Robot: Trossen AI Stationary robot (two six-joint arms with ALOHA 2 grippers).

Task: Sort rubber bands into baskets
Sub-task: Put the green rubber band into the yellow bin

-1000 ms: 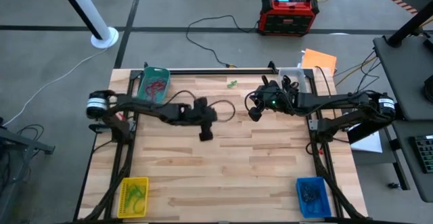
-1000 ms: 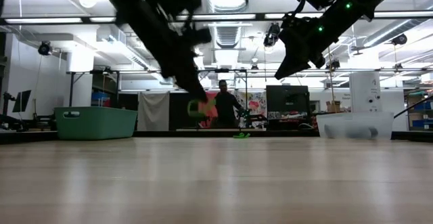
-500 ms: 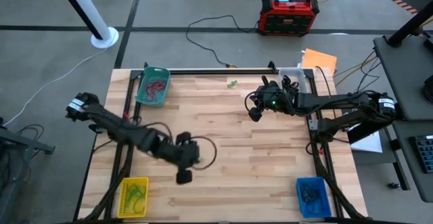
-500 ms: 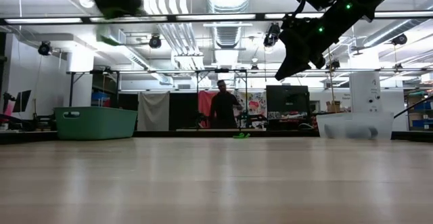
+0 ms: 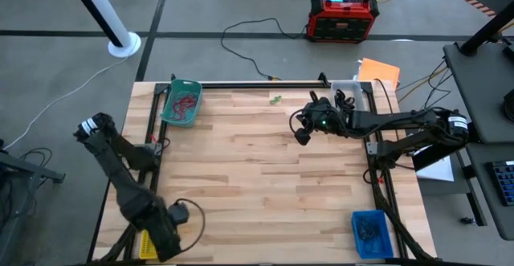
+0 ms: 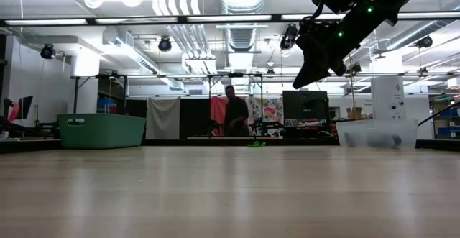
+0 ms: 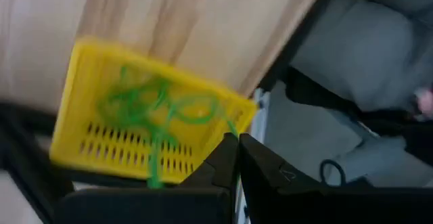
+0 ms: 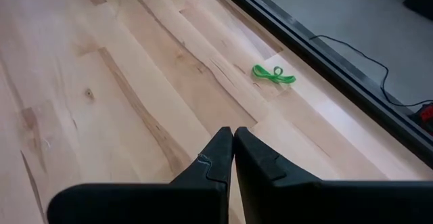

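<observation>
Pale wooden planks are carrying four baskets, one at each corner of the table [image 5: 265,169], probably so that each colour has its own corner. Nearest, the left gripper [image 7: 237,158] is hanging over the yellow basket [image 7: 145,126] at the near left corner, its jaws pressed together with a green rubber band [image 7: 154,166] trailing down beside them toward the green loops [image 7: 159,105] already in that tray; whether it is pinched I cannot tell. The placement suits a drop of green into yellow. Across at the near right, the blue basket [image 5: 370,232] is holding dark bands. Farther back, the right gripper [image 5: 303,135] is hovering above bare wood, jaws closed on nothing, pointing toward a lone green band [image 8: 273,74] lying near the far edge, likely its next pick. Beyond, the teal basket [image 5: 182,103] is holding red bands, and the clear basket [image 6: 376,132] is sitting at the far right corner.
</observation>
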